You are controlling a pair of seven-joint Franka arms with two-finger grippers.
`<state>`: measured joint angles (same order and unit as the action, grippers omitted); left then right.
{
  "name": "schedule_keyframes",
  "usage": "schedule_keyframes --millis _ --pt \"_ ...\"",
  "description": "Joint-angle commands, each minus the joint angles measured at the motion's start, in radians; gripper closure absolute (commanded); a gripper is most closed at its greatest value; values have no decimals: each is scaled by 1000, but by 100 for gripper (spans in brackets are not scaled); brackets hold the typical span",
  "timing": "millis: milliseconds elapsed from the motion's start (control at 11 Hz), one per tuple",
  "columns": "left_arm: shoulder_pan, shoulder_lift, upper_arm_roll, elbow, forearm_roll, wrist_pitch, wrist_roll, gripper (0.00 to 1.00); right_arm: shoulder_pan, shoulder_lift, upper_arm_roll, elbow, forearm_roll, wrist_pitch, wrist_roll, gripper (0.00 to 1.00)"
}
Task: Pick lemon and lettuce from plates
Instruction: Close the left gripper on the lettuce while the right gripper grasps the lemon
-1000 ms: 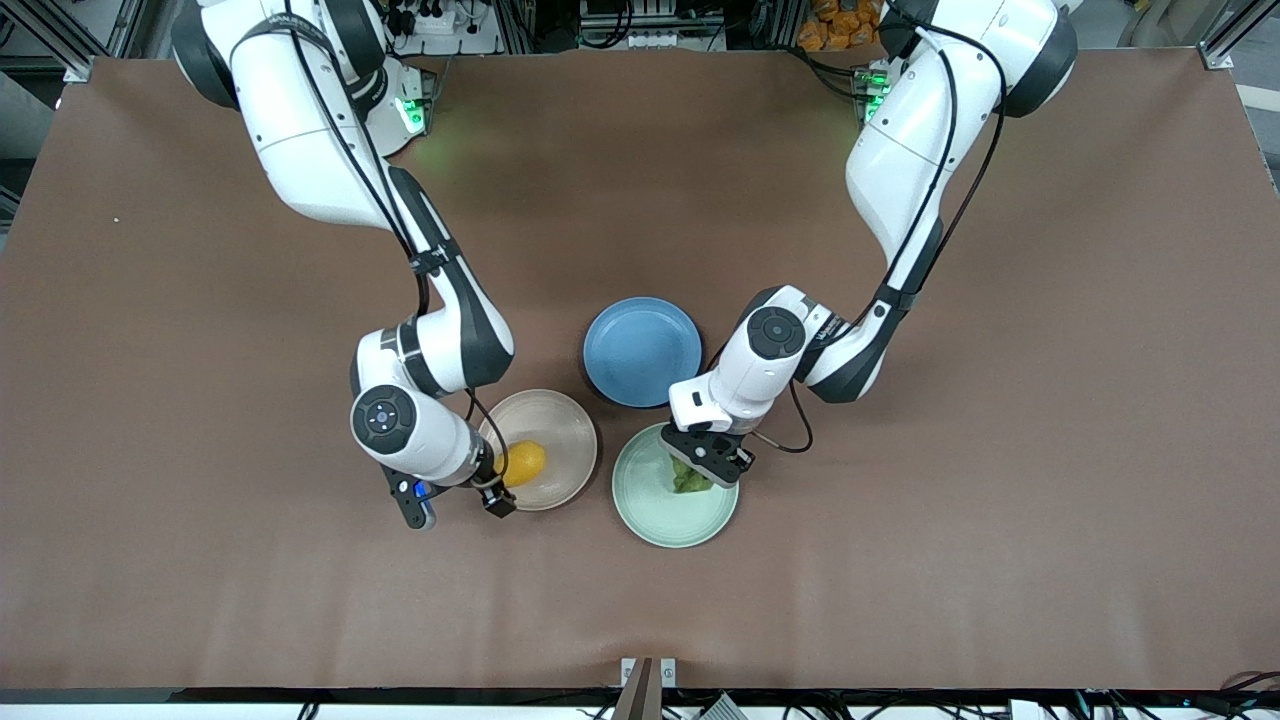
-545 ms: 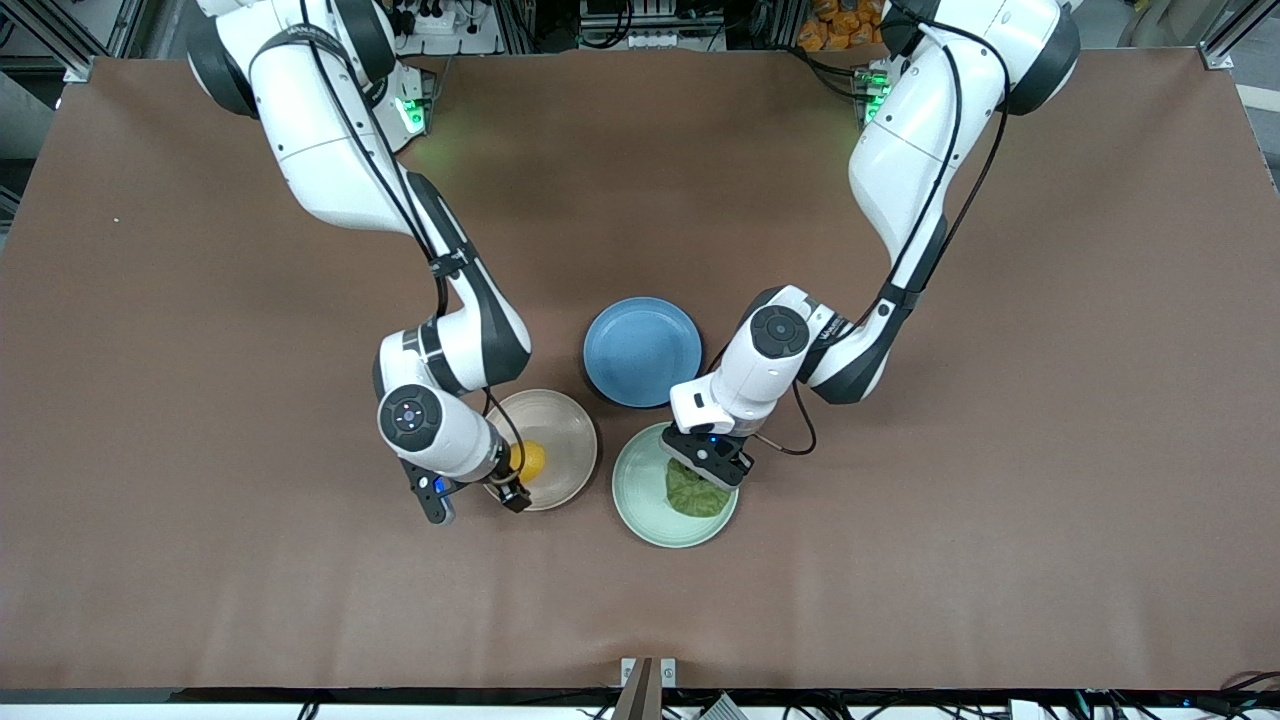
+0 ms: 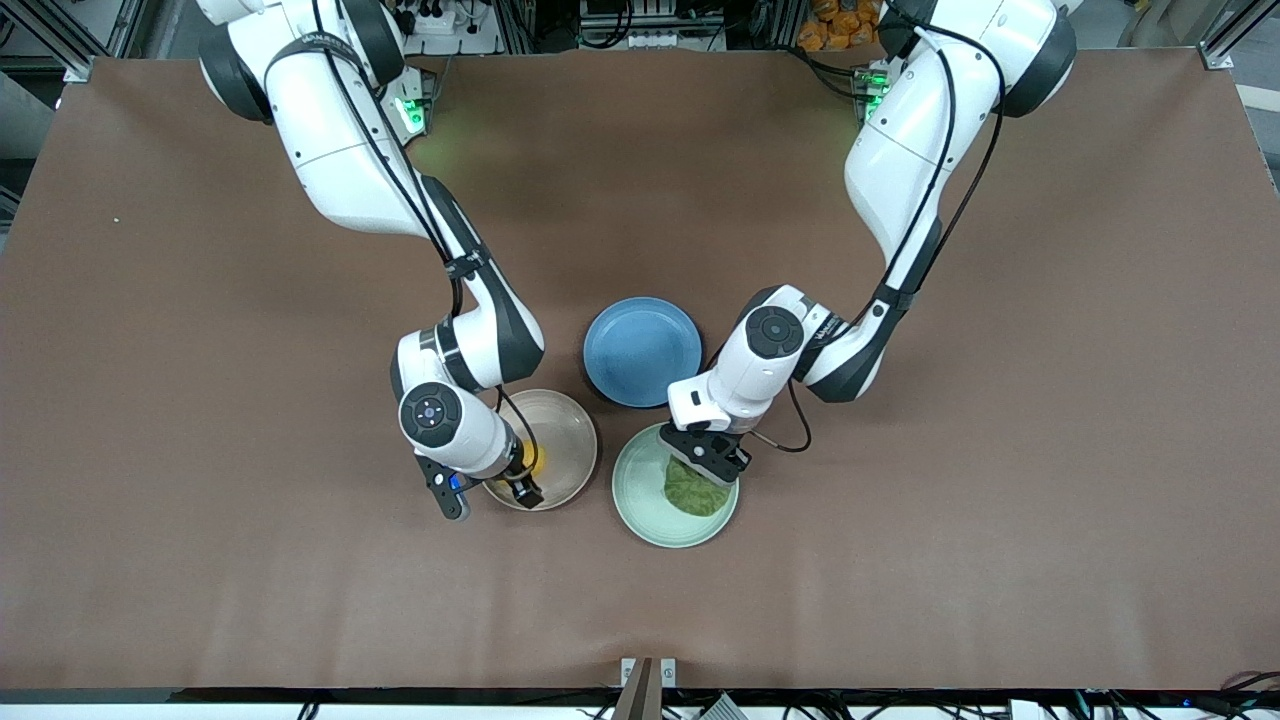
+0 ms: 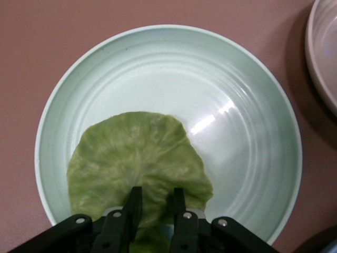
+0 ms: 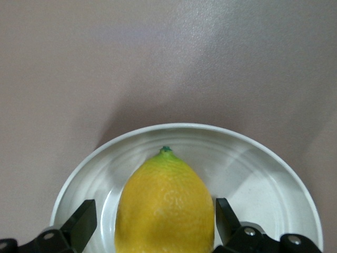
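Brown bench (image 3: 900, 560) carries three plates near its middle. Left tool (image 4: 154, 203) stands part open at the lettuce (image 4: 138, 168) edge on the mint plate (image 4: 253, 105); it may tear. Right tool (image 5: 152, 224) stands apart around the lemon (image 5: 164, 205) on the beige plate (image 3: 570, 425); it may roll.

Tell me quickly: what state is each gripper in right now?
Left gripper: part open at the lettuce, over the mint green plate.
Right gripper: open around the lemon on the beige plate.
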<state>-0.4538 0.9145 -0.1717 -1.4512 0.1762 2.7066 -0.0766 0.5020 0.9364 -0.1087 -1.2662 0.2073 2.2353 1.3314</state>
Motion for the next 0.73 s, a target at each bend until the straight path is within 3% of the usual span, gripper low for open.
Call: schedule_keyframes --millis 0,91,182,455,636 --pt "-5 0 6 -6 25 5 8 76 12 28 -9 25 -3 14 23 7" --pt "-3 0 6 -8 25 5 11 96 10 28 -9 25 -2 12 15 18" --pt "-5 0 8 -8 25 5 11 100 7 28 -9 25 -2 12 8 32" --pt "9 -32 8 -8 28 -16 8 100 -10 21 -8 25 4 6 -38 57" --pt "6 -72 4 -12 14 -80 -8 100 -34 10 7 27 7 -11 -51 61"
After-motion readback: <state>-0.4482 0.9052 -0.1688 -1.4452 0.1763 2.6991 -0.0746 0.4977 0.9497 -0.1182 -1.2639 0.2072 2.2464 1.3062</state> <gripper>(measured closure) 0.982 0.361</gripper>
